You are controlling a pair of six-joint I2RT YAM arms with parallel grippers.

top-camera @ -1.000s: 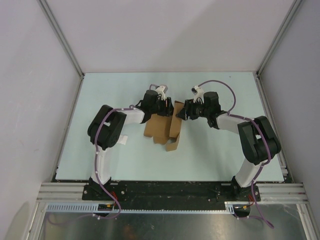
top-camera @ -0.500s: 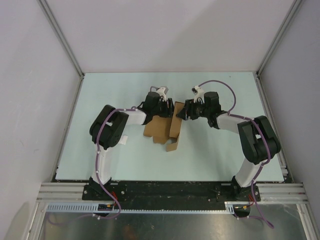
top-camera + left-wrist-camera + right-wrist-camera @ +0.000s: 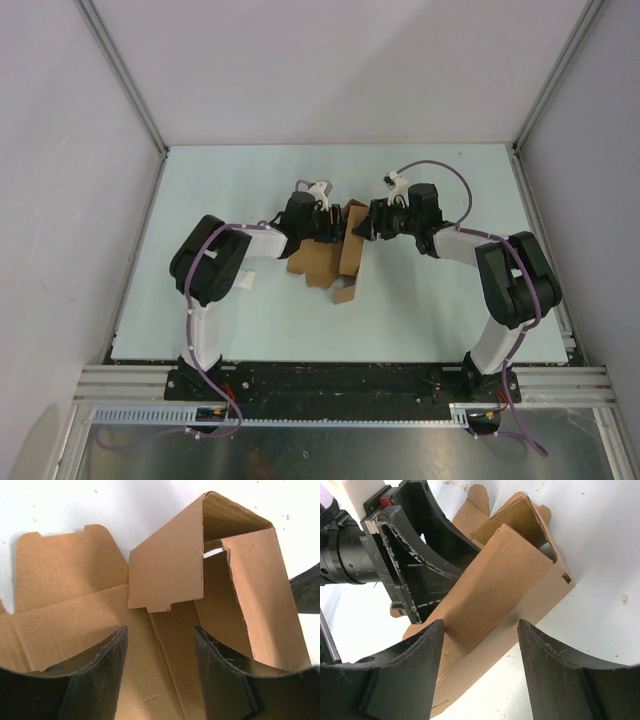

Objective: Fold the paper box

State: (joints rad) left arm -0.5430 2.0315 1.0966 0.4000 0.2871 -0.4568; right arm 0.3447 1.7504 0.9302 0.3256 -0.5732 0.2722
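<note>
Top external view: paper box (image 3: 328, 262) around the middle of the table (image 3: 230, 180), partly flat, partly erected, flanked by left gripper (image 3: 327, 230) and right gripper (image 3: 358, 229) at its far end.

Left wrist view: left gripper (image 3: 160, 642) with jaws apart, nothing pinched, poised low over the flat base panel; contact with the card not discernible. Ahead of it, one side wall of the box (image 3: 167, 572) folded up and over into a tent-like corner; tabbed flaps lying flat to the left.

Right wrist view: right gripper (image 3: 479, 630) spread wide, straddling the raised wall of the box (image 3: 505, 575) from outside, not clamped on it. Left pincer just beside the inner face of that wall.

Step in hand, judged: erecting the first side wall, base steadied by the left arm.

Next move, judged: close the right jaws lightly on the raised wall or push it square to the base along its crease, with the base held down; then turn in the end flap with its tab. Risk: thin card buckling off the crease, or the sheet sliding.
</note>
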